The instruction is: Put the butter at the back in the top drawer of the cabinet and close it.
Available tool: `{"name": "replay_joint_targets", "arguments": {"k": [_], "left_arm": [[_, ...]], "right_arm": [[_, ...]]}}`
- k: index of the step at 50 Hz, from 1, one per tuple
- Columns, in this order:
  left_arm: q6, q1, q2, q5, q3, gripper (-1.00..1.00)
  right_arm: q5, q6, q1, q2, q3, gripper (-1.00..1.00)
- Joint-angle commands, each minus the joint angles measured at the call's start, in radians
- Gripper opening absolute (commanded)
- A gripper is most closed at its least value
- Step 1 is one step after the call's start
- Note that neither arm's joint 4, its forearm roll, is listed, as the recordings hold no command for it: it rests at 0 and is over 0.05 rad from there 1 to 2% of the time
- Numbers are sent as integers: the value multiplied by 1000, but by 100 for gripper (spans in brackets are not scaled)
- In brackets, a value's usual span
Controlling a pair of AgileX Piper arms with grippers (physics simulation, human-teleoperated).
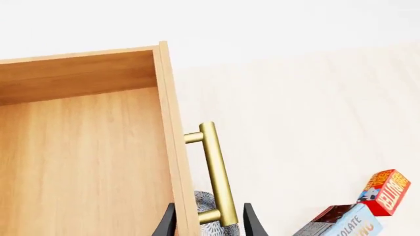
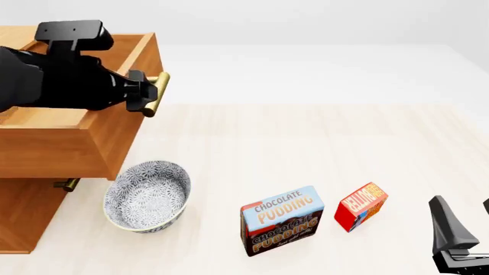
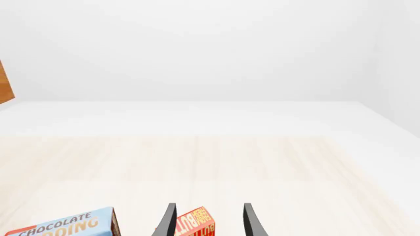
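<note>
The butter, a small red and orange box, stands on the table right of the pudding box; it also shows in the left wrist view. The cabinet is at the left with its top drawer pulled out and its inside bare. My left gripper is open at the drawer's front, its fingers straddling the brass handle. My right gripper is open low at the right, nearer the camera than the butter, which shows between its fingers without touching them.
A patterned bowl sits on the table below the open drawer's front. The blue-and-brown Chocolate Pudding box stands between the bowl and the butter. A lower drawer's brass handle peeks out under the open drawer.
</note>
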Motion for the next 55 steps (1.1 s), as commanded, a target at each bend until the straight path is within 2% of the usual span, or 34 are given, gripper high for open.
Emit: {"name": "replay_joint_targets", "arguments": {"k": [1,19,42,55], "left_arm": [[98,-20,-37,107,-69,100],[144,-6,-93,187,-141,100],[185,-37,-96,186,-159,100],[190,-125,-26,140,-167,100]], "right_arm": [[0,0,0,0,0,100],[0,0,0,0,0,100],[0,0,0,0,0,100],[0,0,0,0,0,100]]}}
